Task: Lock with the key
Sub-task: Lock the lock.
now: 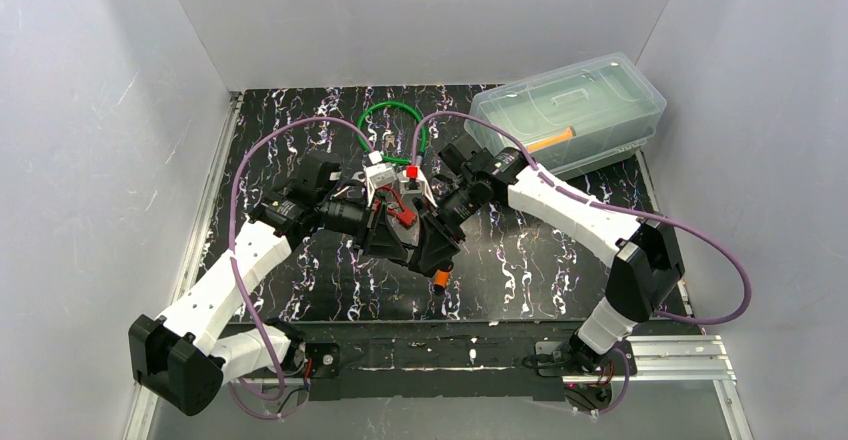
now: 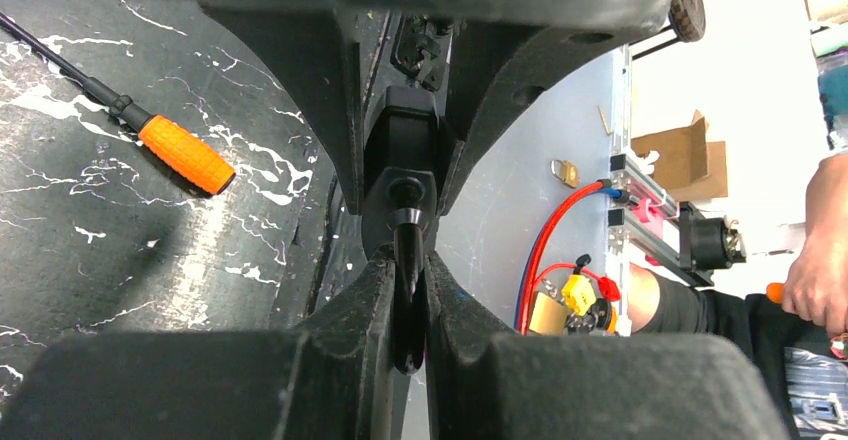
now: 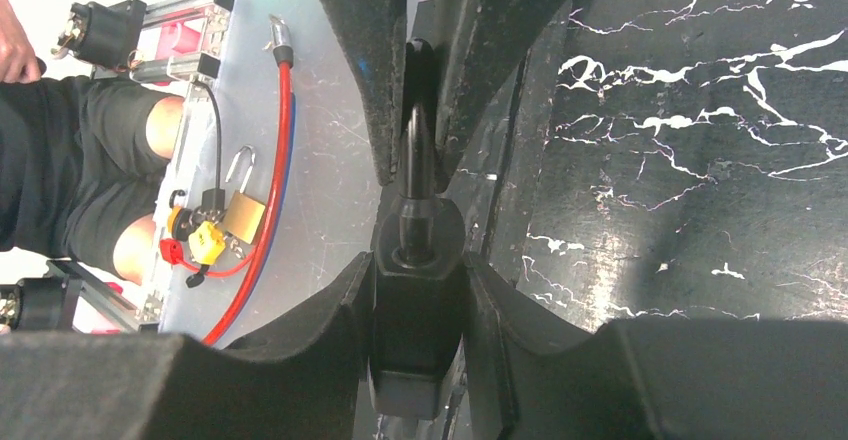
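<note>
**Two arms, one lock.** Your arms meet nose to nose over the middle of the mat. The left arm reaches up and inward from its base with the elbow low. The right arm angles in from its own side to face it. From overhead the two wrists crowd together so tightly that the fingers cannot be told apart.

The wrist cameras show more. Your left pincer is pressed together on the key, a slim, glossy black piece standing edge-on between dark, grainy finger pads. Directly ahead of those fingertips the key's tip meets the lock, a blocky matte-black body with rounded corners. The key appears to sit in the keyway, though shadow hides how deep.

Your right pincer clamps that lock from the opposite side, with one rough black finger against each flank. The lock fills the gap between them. The key runs straight out ahead of it into the left arm's fingers.

Off to the left of the left pincer, well apart, a screwdriver lies flat on the black, white-veined mat. It has a stubby orange handle and a thin black shaft. Beyond the right arm, a clear plastic box with a lid sits at the far corner.
</note>
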Tool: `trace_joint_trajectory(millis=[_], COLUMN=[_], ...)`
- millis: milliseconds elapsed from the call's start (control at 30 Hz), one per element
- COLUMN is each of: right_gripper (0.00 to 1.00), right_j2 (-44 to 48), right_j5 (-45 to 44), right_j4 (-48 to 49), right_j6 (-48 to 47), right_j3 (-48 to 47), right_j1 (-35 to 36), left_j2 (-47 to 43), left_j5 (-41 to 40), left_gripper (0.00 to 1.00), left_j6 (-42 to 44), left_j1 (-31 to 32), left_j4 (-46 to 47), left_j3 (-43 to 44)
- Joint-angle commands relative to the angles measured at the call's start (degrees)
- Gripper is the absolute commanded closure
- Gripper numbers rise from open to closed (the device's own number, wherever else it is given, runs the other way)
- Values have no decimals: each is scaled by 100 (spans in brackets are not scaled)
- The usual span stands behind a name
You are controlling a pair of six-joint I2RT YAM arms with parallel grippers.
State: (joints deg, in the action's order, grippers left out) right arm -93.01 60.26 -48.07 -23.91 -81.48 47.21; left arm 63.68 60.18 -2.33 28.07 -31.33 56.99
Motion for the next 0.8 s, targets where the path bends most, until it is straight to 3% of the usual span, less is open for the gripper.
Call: trace_joint_trajectory(millis=[0, 233, 433, 633, 767], right_gripper=[80, 59, 31, 20, 16], right_j2=[333, 448, 757, 1088, 1163], right_j5=[328, 738, 1050, 1026, 803], right_j4=[409, 749, 2153, 4167, 4214], right_j6=[53, 310, 1321, 2789, 2762], right_j3=[44, 235, 754, 1251, 1205], right_j1=[-14, -260, -641, -1023, -1070], left_j2=[-189, -268, -488, -468, -416], left_j5=[525, 708, 840, 931, 984], left_gripper=[100, 100, 100, 100, 100], left_j6=[-475, -1163, -2351, -2909, -3435], left_j1=[-28, -238, -415, -616, -763], left_j4=[449, 998, 2223, 2783, 3271], left_j3=[-32, -171, -490, -435, -467])
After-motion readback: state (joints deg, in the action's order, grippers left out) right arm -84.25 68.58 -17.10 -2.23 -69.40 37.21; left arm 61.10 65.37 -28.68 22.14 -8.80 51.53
